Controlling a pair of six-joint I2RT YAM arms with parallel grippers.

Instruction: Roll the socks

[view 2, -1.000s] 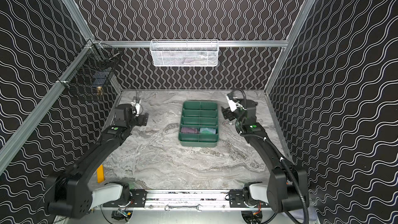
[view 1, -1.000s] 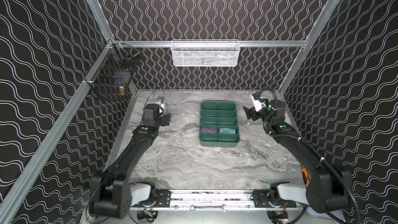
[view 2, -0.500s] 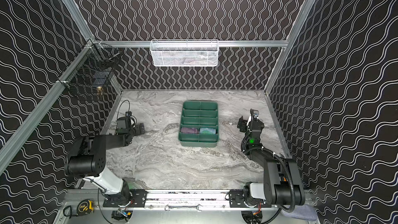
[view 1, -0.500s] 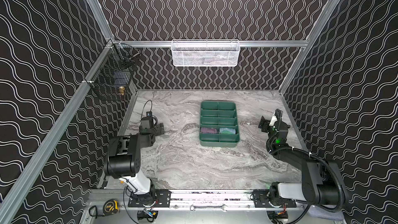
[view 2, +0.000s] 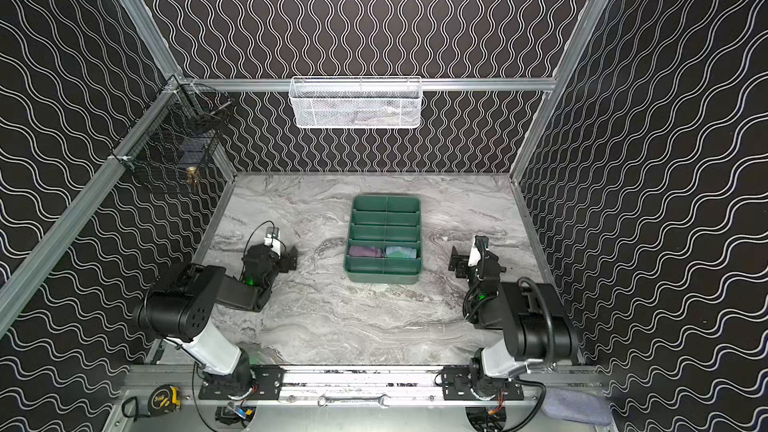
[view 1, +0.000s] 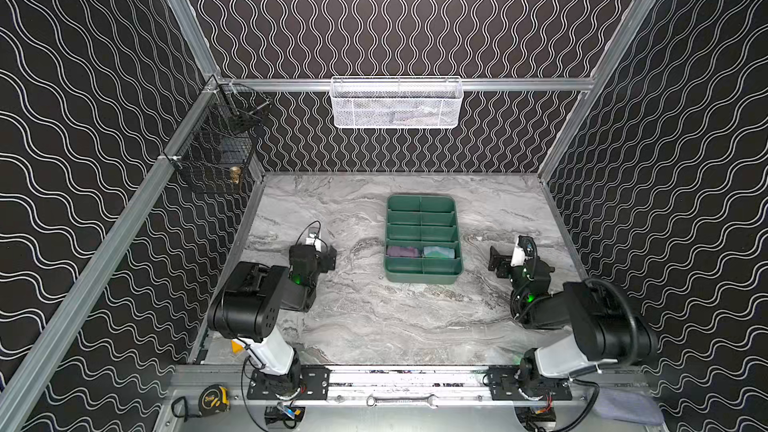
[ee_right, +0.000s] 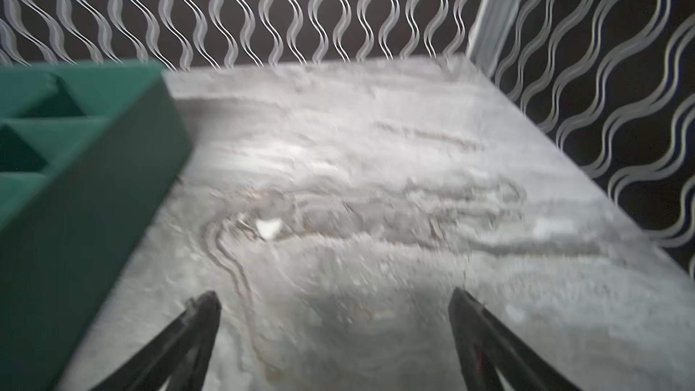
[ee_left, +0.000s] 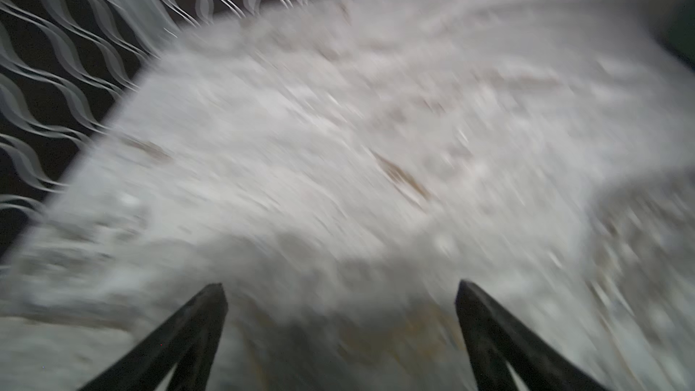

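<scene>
Centrally on the grey marbled desk (view 1: 374,326): a green tray (view 1: 422,280), divided into two columns of five compartments. Tucked into the tray's second row from its near end, side by side in both top views: the purple sock (view 1: 402,251) bundled in the left compartment, the blue sock (view 1: 439,251) with green showing bundled in the right one.

Well to the tray's left, close above bare desk: left pincer (view 1: 329,258), spread wide, gripping nothing, its dark fingertips (ee_left: 210,302) far apart over blurred marble in the wrist view.

Well to the tray's right, also close above bare desk: right pincer (view 1: 496,261), likewise spread wide and empty, with the tray's outer wall filling one edge of its wrist view.

Both pincers apart from tray and socks.

Beyond the tray's far end, hung on the back wall: a white mesh basket (view 1: 397,103).
</scene>
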